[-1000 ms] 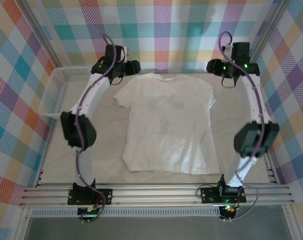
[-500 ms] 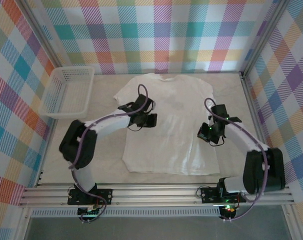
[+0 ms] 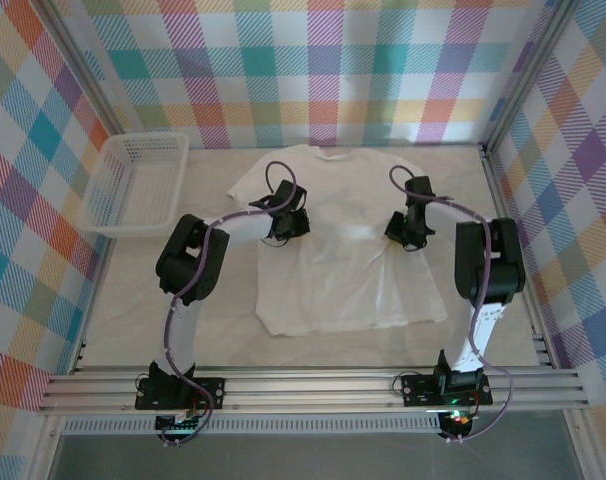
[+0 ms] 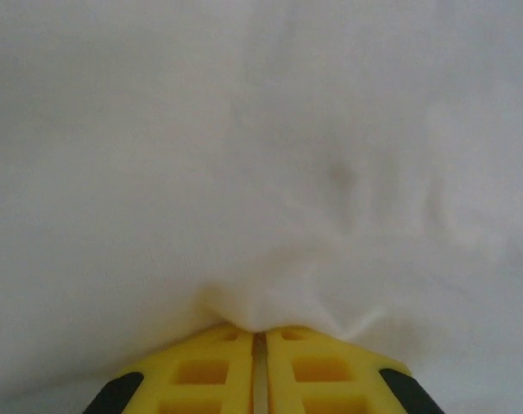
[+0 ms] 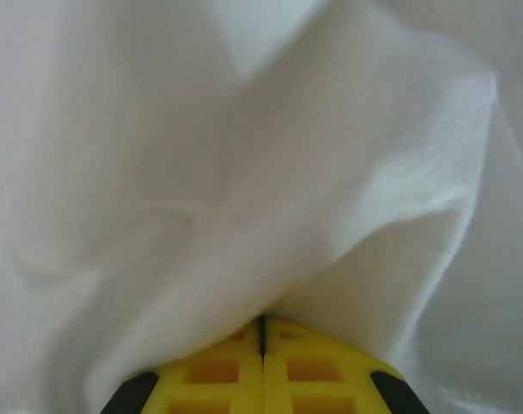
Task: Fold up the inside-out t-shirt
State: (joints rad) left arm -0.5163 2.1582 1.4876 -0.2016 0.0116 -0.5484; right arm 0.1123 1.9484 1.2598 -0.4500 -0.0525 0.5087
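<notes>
Since the earlier frame, both grippers had shifted toward the near edge of the surface (image 3: 133,290). The left gripper (image 4: 259,335) and right gripper (image 5: 262,323) were clamped shut (each pinching a cloth fold) on the inside-out t-shirt (image 3: 348,275), spread mid-surface.

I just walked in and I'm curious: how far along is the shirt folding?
Done: the t-shirt lies spread on the table, neck at the far end. In hand: the left gripper and right gripper are each shut on a pinch of its cloth. Left: no finished fold shows, so nearly all the folding.
</notes>
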